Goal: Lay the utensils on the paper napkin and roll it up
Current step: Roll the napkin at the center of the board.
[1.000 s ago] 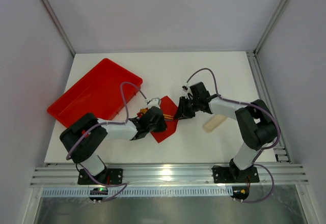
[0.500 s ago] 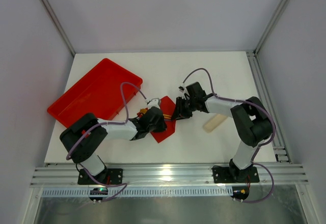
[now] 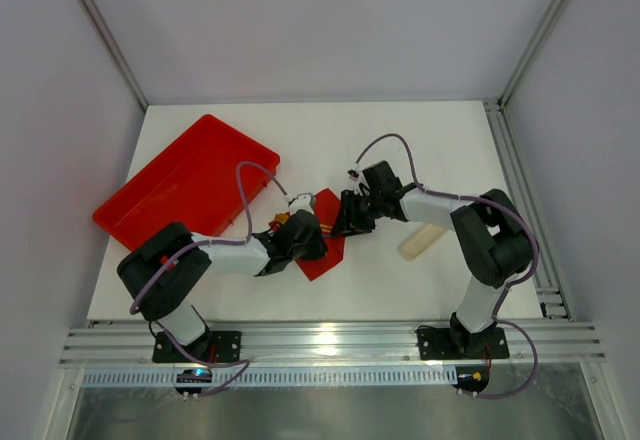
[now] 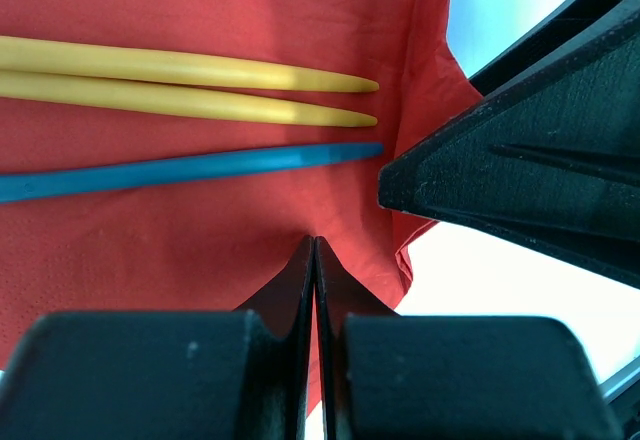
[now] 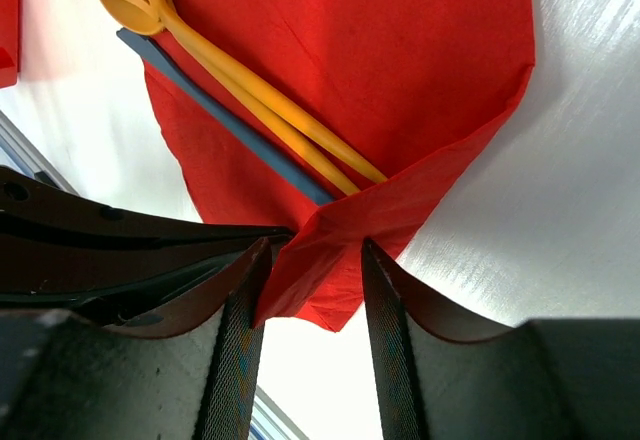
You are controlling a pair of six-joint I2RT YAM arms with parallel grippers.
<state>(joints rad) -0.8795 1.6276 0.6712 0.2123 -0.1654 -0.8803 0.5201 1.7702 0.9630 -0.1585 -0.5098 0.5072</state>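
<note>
One red paper napkin point(image 5: 400, 70) lies flat on the white table point(image 5: 590, 110) between the two grippers, bearing three utensils point(image 5: 250, 90) side by side — two yellow, one blue. The right gripper point(image 5: 315, 255) has its jaws apart, with the napkin's lifted corner in the gap. The left gripper point(image 4: 315, 260) has its jaws together, its tips on the napkin just beside the blue utensil.

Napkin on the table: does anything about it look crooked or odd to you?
One corner of the red napkin is lifted up just beyond the handle ends of the utensils, between the fingers of the right claw. Probably the roll starting, not damage.
</note>
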